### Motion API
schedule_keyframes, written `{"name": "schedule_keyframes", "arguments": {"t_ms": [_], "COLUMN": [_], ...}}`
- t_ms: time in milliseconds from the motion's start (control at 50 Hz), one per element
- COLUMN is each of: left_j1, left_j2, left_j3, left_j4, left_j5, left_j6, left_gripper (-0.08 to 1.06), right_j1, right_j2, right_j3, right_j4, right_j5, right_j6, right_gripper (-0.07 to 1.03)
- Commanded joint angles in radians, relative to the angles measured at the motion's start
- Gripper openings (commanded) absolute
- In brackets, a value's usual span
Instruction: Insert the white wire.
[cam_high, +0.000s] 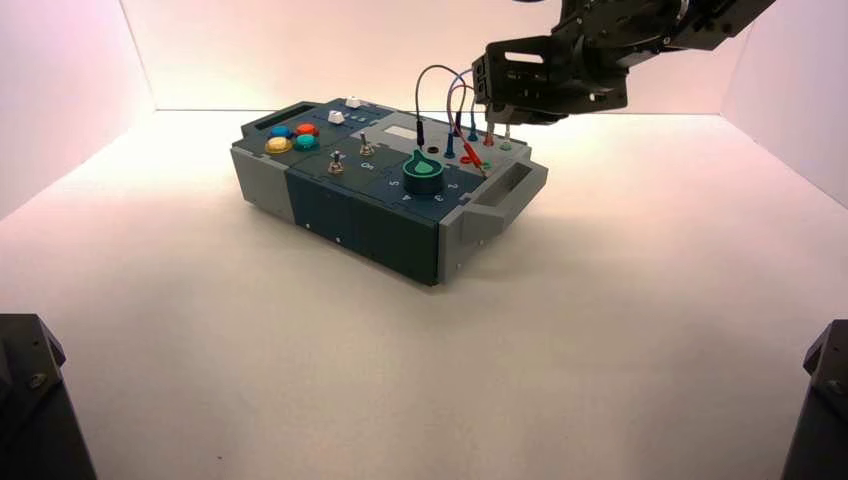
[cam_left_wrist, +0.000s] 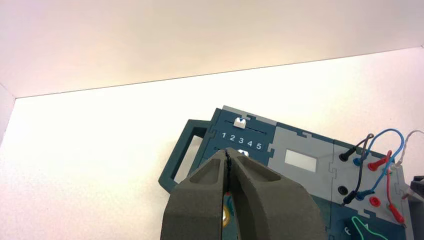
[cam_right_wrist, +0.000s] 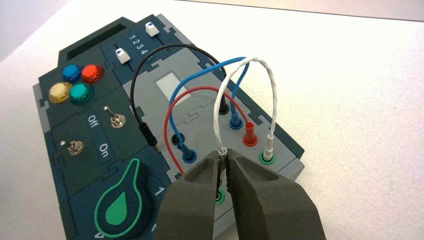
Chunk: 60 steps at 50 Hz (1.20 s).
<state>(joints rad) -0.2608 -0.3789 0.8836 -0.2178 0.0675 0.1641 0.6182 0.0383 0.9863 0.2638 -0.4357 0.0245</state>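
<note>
The right gripper (cam_right_wrist: 223, 161) is down at the wire corner of the box (cam_high: 380, 225), fingers pinched tight on one plug of the white wire (cam_right_wrist: 270, 87). From the right wrist camera the held plug sits right between the fingertips, just above a green socket (cam_right_wrist: 218, 197) that peeks out between the two fingers. Can't tell whether the tip is actually in the hole, since the fingers cover it. The wire loops up in a small arch and its other plug stands upright in the neighbouring green socket (cam_right_wrist: 267, 159), so that end is seated.

Around it there's the usual tangle: a red wire (cam_right_wrist: 200, 90) with one plug in a red socket, a blue wire (cam_right_wrist: 200, 75) plugged in at both ends, and a black wire (cam_right_wrist: 150, 60) whose near plug (cam_right_wrist: 148, 135) hangs loose over the panel, not in any hole.

The left gripper (cam_left_wrist: 228, 155) is held up in the air, well short of the box, fingers pressed together with nothing in them.

Also on top: four round buttons (cam_right_wrist: 76, 82), two toggle switches (cam_right_wrist: 117, 120) and the big green knob (cam_right_wrist: 120, 207).
</note>
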Motion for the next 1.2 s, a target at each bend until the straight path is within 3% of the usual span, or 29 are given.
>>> {"name": "schedule_keyframes", "arguments": {"t_ms": [20, 520, 1200], "left_j1": [0.014, 0.037, 0.046], "left_j2": [-0.012, -0.006, -0.011], "left_j3": [-0.02, -0.02, -0.028], "left_j4": [0.002, 0.003, 0.003], "left_j5": [-0.012, -0.012, -0.012], "left_j6": [0.003, 0.008, 0.008], "left_gripper": [-0.03, -0.03, -0.03], "right_j1": [0.005, 0.006, 0.005], "right_j2": [0.005, 0.063, 0.0], "right_j3": [-0.029, -0.055, -0.015], "right_j4": [-0.009, -0.017, -0.015], "right_j5": [-0.009, -0.026, -0.025], "right_j6": [0.0, 0.006, 0.002], "right_gripper": [-0.02, -0.02, -0.02]}}
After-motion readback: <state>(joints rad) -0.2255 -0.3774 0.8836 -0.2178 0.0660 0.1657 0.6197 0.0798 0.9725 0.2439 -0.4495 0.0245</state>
